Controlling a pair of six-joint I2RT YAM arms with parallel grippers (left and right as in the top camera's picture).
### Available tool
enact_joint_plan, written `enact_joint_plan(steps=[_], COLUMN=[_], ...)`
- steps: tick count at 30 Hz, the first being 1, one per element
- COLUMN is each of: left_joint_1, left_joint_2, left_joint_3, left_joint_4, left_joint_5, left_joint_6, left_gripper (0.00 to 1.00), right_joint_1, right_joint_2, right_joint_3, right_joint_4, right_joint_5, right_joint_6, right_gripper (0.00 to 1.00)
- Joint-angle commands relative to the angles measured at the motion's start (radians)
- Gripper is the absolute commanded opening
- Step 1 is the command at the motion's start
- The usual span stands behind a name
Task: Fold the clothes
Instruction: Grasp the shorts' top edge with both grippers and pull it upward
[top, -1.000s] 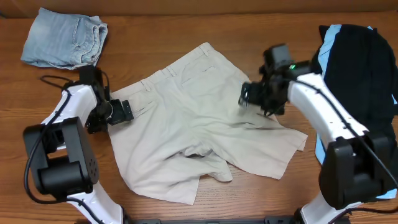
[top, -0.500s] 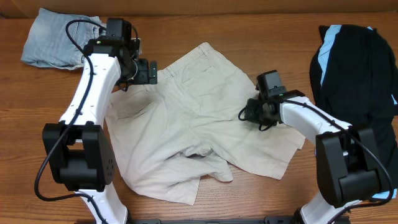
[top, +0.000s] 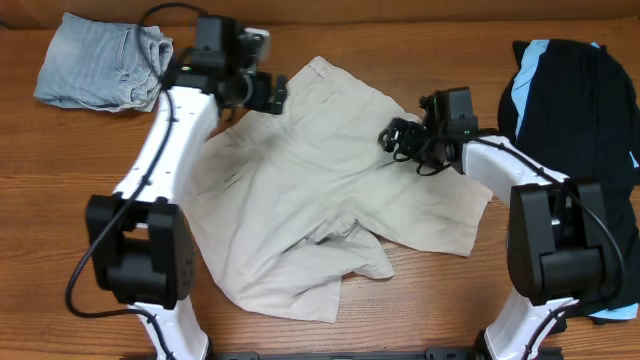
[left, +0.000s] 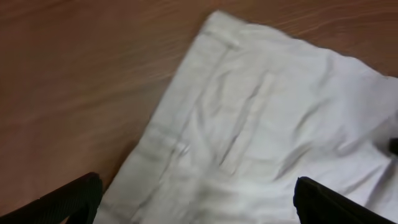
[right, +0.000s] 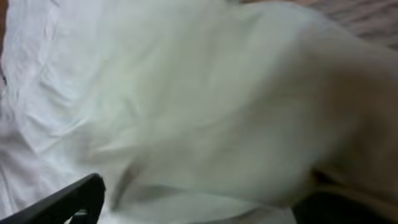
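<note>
The pale beige shorts (top: 320, 190) lie spread and creased in the middle of the table, waistband toward the back. My left gripper (top: 272, 95) is open over the back-left waistband; in the left wrist view its fingers (left: 196, 202) stand wide apart over the waistband and pocket (left: 267, 124). My right gripper (top: 395, 138) is open over the shorts' right side; the blurred right wrist view shows its fingers (right: 199, 199) wide apart close above beige cloth (right: 186, 93). Folded light-blue denim shorts (top: 100, 65) lie at the back left. Black garments with light-blue panels (top: 575, 100) lie at the right.
The wooden table (top: 60, 200) shows bare at the left and along the front edge. The two arm bases stand at the front left (top: 140, 260) and front right (top: 565, 270).
My left gripper has swung from the shorts' left edge up and right to the back waistband. My right gripper has moved down. The shorts have shifted only a little.
</note>
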Motion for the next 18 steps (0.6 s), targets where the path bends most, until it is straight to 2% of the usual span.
enact_joint_plan(steps=[1, 4, 9, 13, 16, 18], left_joint_1=[-0.076, -0.124, -0.195, -0.223, -0.227, -0.221], left_joint_2=[0.092, 0.159, 0.258, 0.299, 0.309, 0.328], left_joint_3=[0.021, 0.021, 0.021, 0.021, 0.021, 0.021], left_joint_4=[0.049, 0.093, 0.138, 0.140, 0.141, 0.139], left_joint_5=[0.031, 0.021, -0.102, -0.174, -0.224, -0.325], left_joint_6=[0.122, 0.171, 0.209, 0.220, 0.175, 0.084], left_gripper=[1.00, 1.00, 1.00, 1.00, 1.00, 1.00], right_joint_1=[-0.022, -0.022, -0.024, -0.024, -0.024, -0.024], right_joint_2=[0.016, -0.085, -0.253, -0.337, -0.351, -0.344], right_joint_3=[0.053, 0.154, 0.316, 0.350, 0.350, 0.347], right_joint_4=[-0.136, -0.247, -0.404, -0.461, -0.494, -0.531], right_joint_5=[0.042, 0.021, 0.060, 0.094, 0.108, 0.146], right_joint_6=[-0.043, -0.048, -0.060, -0.060, -0.059, -0.055], right_gripper=[1.00, 1.00, 1.00, 1.00, 1.00, 1.00])
